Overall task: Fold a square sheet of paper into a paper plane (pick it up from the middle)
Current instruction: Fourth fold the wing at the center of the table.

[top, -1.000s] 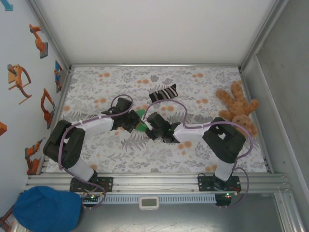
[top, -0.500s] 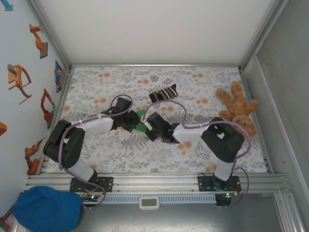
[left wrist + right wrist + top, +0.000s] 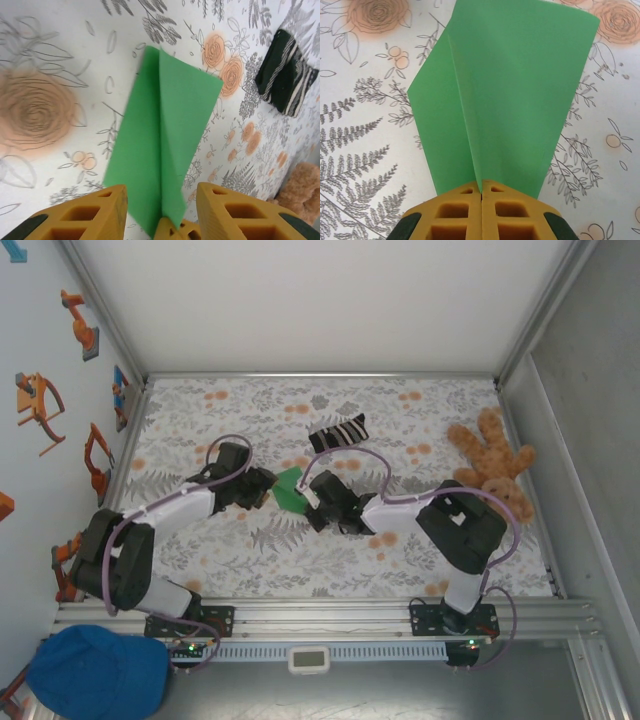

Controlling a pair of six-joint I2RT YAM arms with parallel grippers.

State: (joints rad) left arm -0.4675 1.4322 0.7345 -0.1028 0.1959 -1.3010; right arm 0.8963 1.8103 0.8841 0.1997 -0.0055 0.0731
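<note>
Left gripper [image 3: 264,487] backed off, right gripper [image 3: 481,192] pinching folded green paper [image 3: 510,90], tail hidden

1. Table [image 3: 200,570]: covered edge to edge with a pale cloth printed with grey ferns and leaves and orange roses. Metal rails border it at 9, 12 and 3 o'clock.
2. Striped sock [image 3: 338,430]: black-and-white, bunched flat on the cloth at 12 o'clock from table centre, well short of the far rail.
3. Teddy bear [image 3: 492,468]: brown, sprawled on the cloth at about 2–3 o'clock, right against the side rail.
4. Green paper [image 3: 289,489]: folded to a pointed shape with one centre crease, just at 9 o'clock from centre. Contact with the cloth: cannot tell.
5. Sock and bear well apart; paper near the sock, at its 7 o'clock.
</note>
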